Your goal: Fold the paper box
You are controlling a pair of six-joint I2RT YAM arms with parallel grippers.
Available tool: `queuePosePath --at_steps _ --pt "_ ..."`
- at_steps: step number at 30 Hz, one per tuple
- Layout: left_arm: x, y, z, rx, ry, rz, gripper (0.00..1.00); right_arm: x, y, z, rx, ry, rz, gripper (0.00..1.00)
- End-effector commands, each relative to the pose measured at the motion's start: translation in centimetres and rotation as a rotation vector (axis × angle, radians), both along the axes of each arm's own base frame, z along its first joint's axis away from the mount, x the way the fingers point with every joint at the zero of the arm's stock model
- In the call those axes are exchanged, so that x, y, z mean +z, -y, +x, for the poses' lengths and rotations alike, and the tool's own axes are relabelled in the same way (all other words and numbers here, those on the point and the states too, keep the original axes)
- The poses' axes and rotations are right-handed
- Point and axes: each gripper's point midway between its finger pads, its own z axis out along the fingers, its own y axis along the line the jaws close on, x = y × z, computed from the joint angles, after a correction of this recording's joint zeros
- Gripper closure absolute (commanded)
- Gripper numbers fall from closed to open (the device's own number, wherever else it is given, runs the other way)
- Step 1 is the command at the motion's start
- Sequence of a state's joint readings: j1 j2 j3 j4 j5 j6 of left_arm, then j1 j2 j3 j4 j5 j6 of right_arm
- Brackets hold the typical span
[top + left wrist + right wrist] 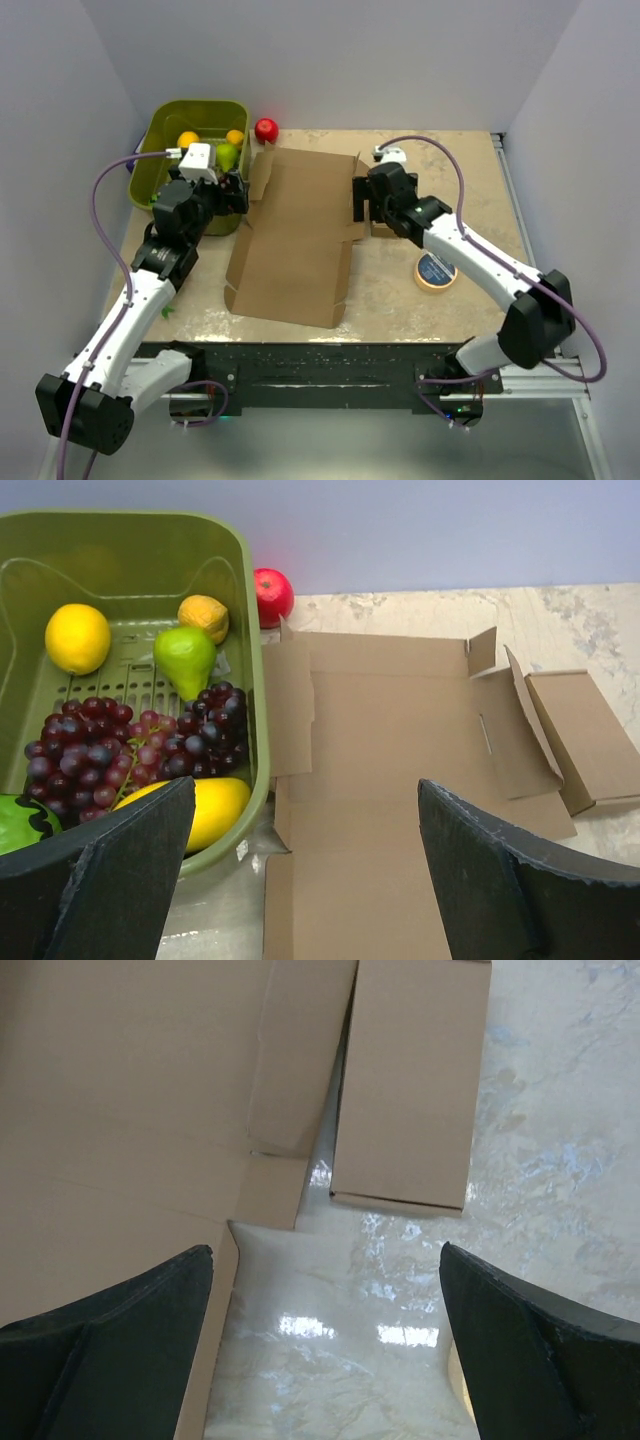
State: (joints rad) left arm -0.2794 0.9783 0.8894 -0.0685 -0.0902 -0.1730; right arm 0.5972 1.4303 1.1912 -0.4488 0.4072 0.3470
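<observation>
Inside green bin (252, 630): grapes (130, 745), lemon (77, 638), pear (185, 658), orange (203, 615); paper box (390, 740) flat beside.

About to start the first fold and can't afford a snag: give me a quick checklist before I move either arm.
1. The left gripper open and empty: ok.
2. The right gripper open and empty: ok.
3. The paper box lying flat, no flap folded yet: not ok; a few flaps are already bent up.
4. Its left side free of the green basket: cannot tell; it lies right beside the basket wall.
5. Its right side free of the small box: not ok; that box lies close beside it.
6. The tape roll apart from the sheet: ok.
</observation>
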Motion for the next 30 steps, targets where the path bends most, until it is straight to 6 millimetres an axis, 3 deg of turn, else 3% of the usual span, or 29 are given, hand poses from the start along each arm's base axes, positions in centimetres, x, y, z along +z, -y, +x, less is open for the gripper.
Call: queuePosePath --at_steps 1,2,3,5,6,7,9,10,12,19,23,28,30 --pt "0.8 0.6 0.3 -0.044 0.044 0.007 0.04 3.4 -1.8 2.9 -0.065 0.087 -0.019 0.02" --pt "0.8 0.6 0.4 -0.041 0.044 0.011 0.04 3.2 -2.0 3.3 -0.075 0.082 -0.027 0.02" --pt "0.6 0.6 0.4 -0.04 0.039 0.014 0.04 1.3 -2.5 4.0 -0.08 0.045 -0.062 0.01" --pt "0.6 0.2 0.5 -0.024 0.039 0.021 0.04 1.4 -3.1 5.1 -0.096 0.038 -0.085 0.01" --pt "0.5 0.2 0.5 -0.02 0.038 0.022 0.04 -0.6 -3.4 5.8 -0.111 0.008 -0.14 0.01" --pt "0.6 -0.1 0.5 -0.008 0.039 0.027 0.04 0.5 -4.0 6.8 -0.123 0.032 -0.138 0.02" --pt "0.6 -0.1 0.5 -0.007 0.039 0.03 0.04 -1.8 -4.0 7.5 -0.152 -0.003 -0.256 0.01" --pt "0.6 -0.1 0.5 -0.007 0.04 0.032 0.04 -0.8 -4.6 8.5 -0.169 0.022 -0.264 0.01" --pt "0.7 -0.2 0.4 -0.005 0.043 0.031 0.04 -1.2 -4.4 8.6 -0.202 0.014 -0.355 0.01" --pt "0.5 -0.1 0.6 -0.005 0.033 0.031 0.04 -6.9 -5.4 10.7 -0.238 -0.042 -0.458 0.01" --pt "0.7 0.0 0.5 -0.011 0.039 0.029 0.04 -8.3 -5.1 11.4 -0.266 -0.036 -0.495 0.02" --pt "1.0 -0.4 0.4 0.006 0.046 0.036 0.04 -8.9 -4.2 11.9 -0.307 -0.034 -0.502 0.13" --pt "1.2 -0.5 0.4 0.009 0.051 0.037 0.04 -8.3 -3.7 12.1 -0.323 -0.021 -0.482 0.19"
